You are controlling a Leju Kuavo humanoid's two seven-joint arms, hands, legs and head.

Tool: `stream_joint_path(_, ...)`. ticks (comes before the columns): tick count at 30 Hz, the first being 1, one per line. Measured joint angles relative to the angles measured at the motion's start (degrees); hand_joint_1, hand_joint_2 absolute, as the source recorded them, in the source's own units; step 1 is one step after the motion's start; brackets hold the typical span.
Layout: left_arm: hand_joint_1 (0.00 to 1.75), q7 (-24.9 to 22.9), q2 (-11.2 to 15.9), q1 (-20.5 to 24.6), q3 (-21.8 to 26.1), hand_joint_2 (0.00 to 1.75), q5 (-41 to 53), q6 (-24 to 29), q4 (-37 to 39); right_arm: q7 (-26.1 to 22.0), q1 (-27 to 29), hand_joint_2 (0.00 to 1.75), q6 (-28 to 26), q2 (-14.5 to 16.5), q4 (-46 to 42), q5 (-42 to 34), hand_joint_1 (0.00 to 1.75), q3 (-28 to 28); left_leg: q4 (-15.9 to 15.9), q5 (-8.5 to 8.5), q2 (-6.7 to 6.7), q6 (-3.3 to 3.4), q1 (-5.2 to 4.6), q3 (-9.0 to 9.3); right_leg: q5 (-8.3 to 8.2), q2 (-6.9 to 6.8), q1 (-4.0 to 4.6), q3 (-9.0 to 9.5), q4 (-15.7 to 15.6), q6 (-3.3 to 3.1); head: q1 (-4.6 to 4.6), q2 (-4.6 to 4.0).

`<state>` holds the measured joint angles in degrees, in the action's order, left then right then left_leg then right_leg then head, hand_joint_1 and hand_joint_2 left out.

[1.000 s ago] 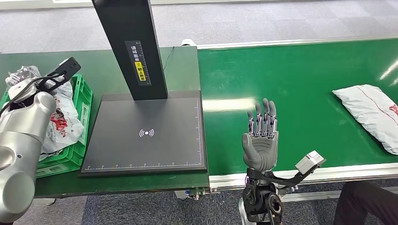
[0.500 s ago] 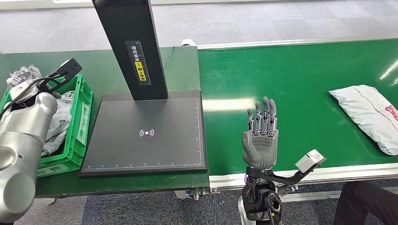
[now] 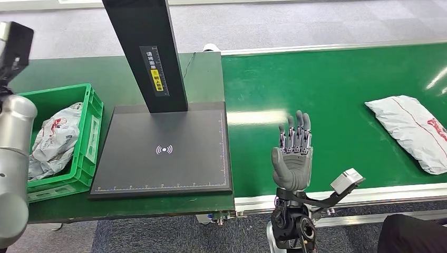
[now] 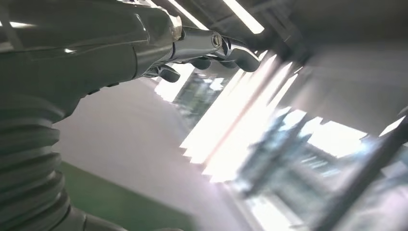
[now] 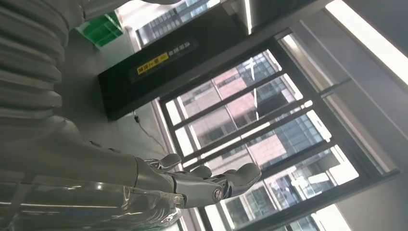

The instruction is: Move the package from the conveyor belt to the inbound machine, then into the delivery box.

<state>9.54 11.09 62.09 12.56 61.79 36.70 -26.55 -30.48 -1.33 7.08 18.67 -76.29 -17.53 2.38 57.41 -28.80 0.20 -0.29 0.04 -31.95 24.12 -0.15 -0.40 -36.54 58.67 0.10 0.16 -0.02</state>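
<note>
A white plastic package (image 3: 414, 129) with red print lies on the green conveyor belt (image 3: 337, 79) at the far right. My right hand (image 3: 293, 153) stands upright over the belt's near edge, fingers straight and apart, holding nothing, well left of that package. Its fingers (image 5: 207, 185) also show in the right wrist view. Another white package (image 3: 50, 139) lies in the green delivery box (image 3: 94, 124) on the left. My left arm (image 3: 13, 158) rises beside the box. In the blurred left wrist view my left hand (image 4: 202, 48) holds nothing. The black inbound machine platform (image 3: 163, 150) is bare.
The machine's black post (image 3: 145, 52) rises from the back of the platform. A metal rail (image 3: 369, 195) runs along the belt's near edge. A person's dark clothing (image 3: 411, 234) shows at the bottom right, below the rail.
My left arm has lifted up and away from the delivery box, leaving the package lying inside. The package on the belt has drifted slightly left. My right hand stays put.
</note>
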Motion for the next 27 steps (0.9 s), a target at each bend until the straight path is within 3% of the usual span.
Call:
stream_joint_path(2,0.0,13.5,-2.7,-8.0,2.5,1.75,-19.8,-4.7,-8.8,-1.9,0.5,1.75,-5.1,0.0,-0.4,5.0,0.0,0.5,-0.1,-0.09,0.09,0.06,-0.2,0.32,0.12,0.08,-0.18,0.2,0.0,0.13,-0.03,0.0)
stream_joint_path(4,0.0,22.1,-7.1,-20.5,2.4,1.75,-40.1,-15.7,-19.7,-3.7,1.2,1.75,-11.3,0.0,-1.1,13.2,0.0,1.4,-0.2,-0.22,0.14,0.18,-0.4,0.65,0.31,0.14,-0.38,0.51,0.0,0.28,-0.02,0.0)
stream_joint_path(7,0.0,26.8,-13.4,-38.7,-2.1,1.75,-53.9,-26.5,-32.4,-3.7,1.8,1.75,-17.3,0.0,-1.4,23.7,0.0,3.4,-0.3,-0.44,0.4,0.3,-0.44,0.73,0.39,0.36,-0.45,0.58,-0.1,0.31,0.08,0.0)
stream_joint_path(8,0.0,27.2,-15.2,-43.8,-4.1,1.31,-55.2,-28.4,-35.7,-3.3,2.0,1.75,-18.9,0.0,-1.4,26.4,0.0,4.1,-0.3,-0.52,0.51,0.36,-0.45,0.74,0.4,0.45,-0.47,0.55,-0.1,0.34,0.05,-0.01)
stream_joint_path(11,0.0,27.3,-19.7,-54.8,-10.1,1.31,-57.9,-33.2,-42.9,-1.8,2.5,1.75,-22.9,0.0,-1.3,32.5,0.0,5.7,-0.2,-0.64,0.35,0.51,-0.48,0.69,0.52,0.38,-0.51,0.57,-0.2,0.52,0.02,0.0)
stream_joint_path(12,0.0,27.0,-20.9,-57.2,-11.7,1.75,-58.6,-34.1,-44.6,-1.4,2.6,1.75,-24.1,0.0,-1.3,33.8,0.0,6.2,-0.2,-0.64,0.24,0.53,-0.48,0.65,0.55,0.3,-0.51,0.58,-0.2,0.57,0.03,0.0)
stream_joint_path(18,0.0,23.4,-26.0,-66.7,-17.3,1.75,-58.4,-34.1,-52.2,2.3,4.0,1.75,-27.3,-0.2,-1.1,35.8,0.0,9.1,-0.2,-0.71,0.14,0.54,-0.47,0.59,0.59,0.2,-0.5,0.6,-0.2,0.62,0.02,-0.01)
stream_joint_path(19,0.0,23.1,-26.5,-67.8,-18.0,1.75,-57.9,-33.8,-52.8,2.7,4.3,1.31,-27.4,-0.3,-1.0,35.5,0.0,9.5,-0.2,-0.71,0.12,0.54,-0.46,0.6,0.59,0.18,-0.49,0.6,-0.2,0.62,0.02,-0.01)
stream_joint_path(22,0.0,22.9,-27.4,-70.5,-19.6,1.75,-56.4,-33.6,-53.5,2.5,5.8,1.31,-27.0,-0.9,-0.8,33.5,0.0,10.0,-0.2,-0.71,0.09,0.54,-0.43,0.57,0.6,0.16,-0.47,0.6,-0.2,0.63,0.01,-0.01)
stream_joint_path(23,0.0,23.0,-27.5,-71.3,-20.1,1.75,-56.0,-33.6,-53.6,2.1,6.4,1.75,-26.9,-1.0,-0.8,32.6,0.0,10.0,-0.2,-0.71,0.09,0.54,-0.42,0.56,0.6,0.16,-0.47,0.6,-0.2,0.63,0.01,-0.01)
stream_joint_path(27,0.0,23.4,-27.6,-73.6,-21.7,1.75,-55.0,-33.6,-54.3,0.8,7.5,1.75,-27.7,-1.6,-0.2,29.0,0.0,10.0,-0.2,-0.71,0.1,0.54,-0.41,0.55,0.6,0.17,-0.47,0.6,-0.2,0.63,0.02,-0.01)
